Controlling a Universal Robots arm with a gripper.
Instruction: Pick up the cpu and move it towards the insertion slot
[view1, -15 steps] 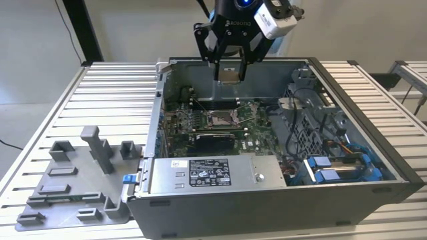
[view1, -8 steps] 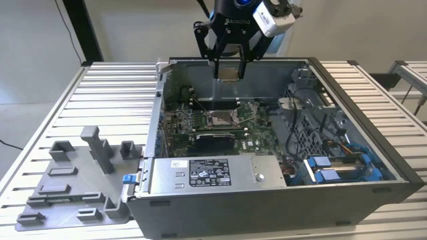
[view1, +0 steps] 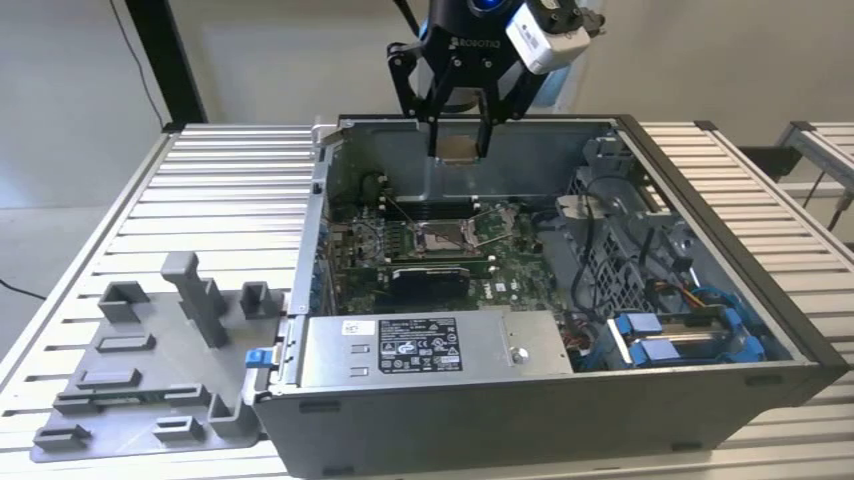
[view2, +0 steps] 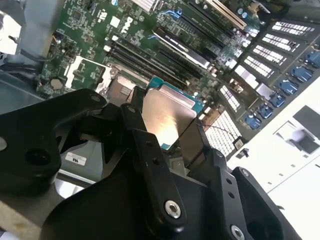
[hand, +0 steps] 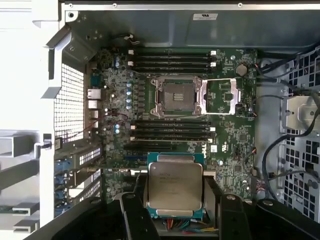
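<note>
Gripper (view1: 455, 135) clamps the cpu (view1: 457, 148), hanging high over the case's (view1: 747, 340) back wall in the exterior view; the slot (view1: 445, 236) sits mid-board. First wrist view: cpu (hand: 174, 186) well short of the slot (hand: 176, 96). Second wrist view: fingers (view2: 150, 150) pinch opposite cpu (view2: 167, 116) edges. We'd keep it level, squared to the frame.
</note>
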